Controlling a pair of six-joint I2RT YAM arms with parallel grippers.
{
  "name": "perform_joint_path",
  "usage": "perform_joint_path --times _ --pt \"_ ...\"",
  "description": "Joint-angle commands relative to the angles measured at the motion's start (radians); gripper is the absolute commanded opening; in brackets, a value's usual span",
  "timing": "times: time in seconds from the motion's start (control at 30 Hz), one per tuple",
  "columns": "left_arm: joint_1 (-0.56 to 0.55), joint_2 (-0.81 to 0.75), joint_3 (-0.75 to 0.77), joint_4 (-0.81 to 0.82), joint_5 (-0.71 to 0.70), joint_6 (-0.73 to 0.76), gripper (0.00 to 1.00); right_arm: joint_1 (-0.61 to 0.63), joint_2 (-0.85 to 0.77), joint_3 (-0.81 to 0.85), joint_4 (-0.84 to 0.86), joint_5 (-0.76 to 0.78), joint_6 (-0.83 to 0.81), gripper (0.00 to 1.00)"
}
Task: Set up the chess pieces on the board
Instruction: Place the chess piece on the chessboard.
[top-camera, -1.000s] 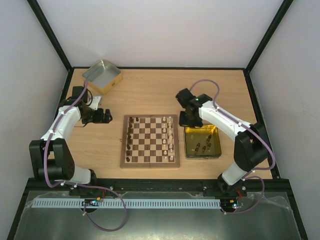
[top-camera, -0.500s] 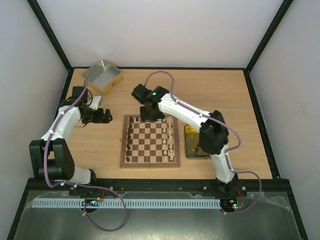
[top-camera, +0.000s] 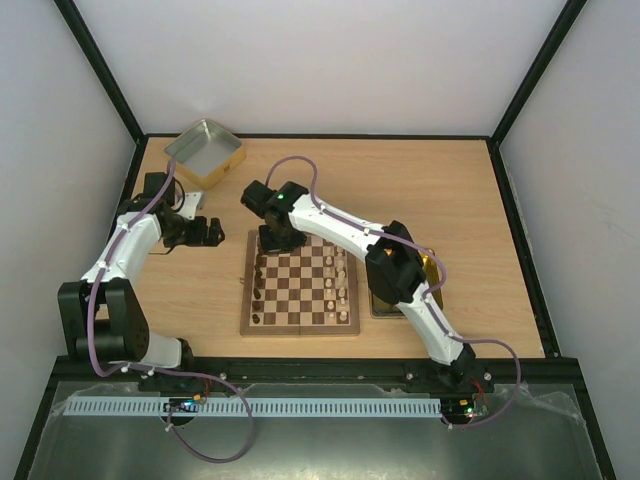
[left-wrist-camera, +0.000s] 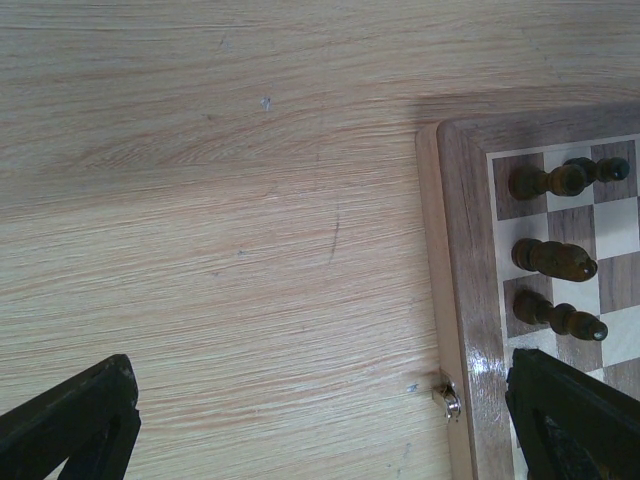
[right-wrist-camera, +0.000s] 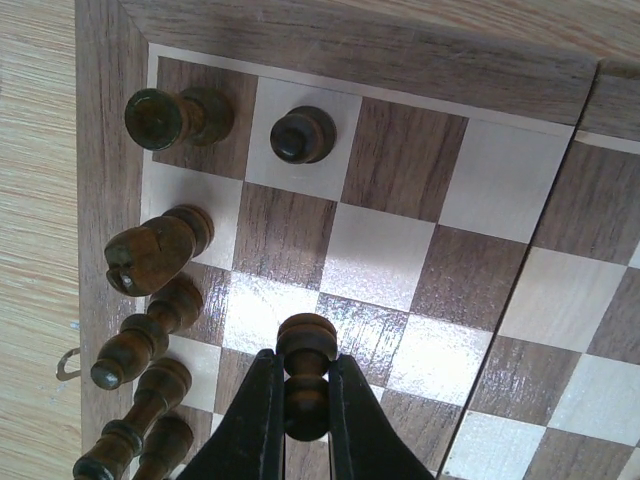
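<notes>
Swinging across from the yellow-gold tin, where it hung a second ago, the right arm now reaches over the far left corner of the board. Its right hand is clenched on a dark pawn, the two black fingers pinching the stem below the round head. The wrist view puts the pawn over the second rank, a couple of squares in from the corner, though whether its base touches the square I cannot tell. I judge this to be a delivery in hand: one more dark man brought from the tin to join its row, with release the step not yet done.

The left hand has not shifted; it sits over the bench just beside the board's left rim, released and gripping nothing, fingers spread wide.

Dark chess pieces line the left edge, and one placed pawn stands beside the corner rook. Cream chess pieces fill the opposite side.

All the men are turned wood, knobbed and slender-waisted. The board's checks are lacquered and throw back glare, its rim carries a small metal latch, and the bench shows pale, matte grain.
</notes>
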Motion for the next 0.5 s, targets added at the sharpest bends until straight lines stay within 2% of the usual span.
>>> perform_joint_path --times 0.0,0.47 --pt "0.005 -0.02 -0.01 -0.002 0.013 -0.006 1.0 0.002 0.019 0.04 -0.011 -0.008 0.003 0.03" --pt "0.005 -0.012 -0.006 -0.003 0.017 -0.005 1.0 0.002 0.097 0.108 0.003 -0.027 -0.002 0.04"
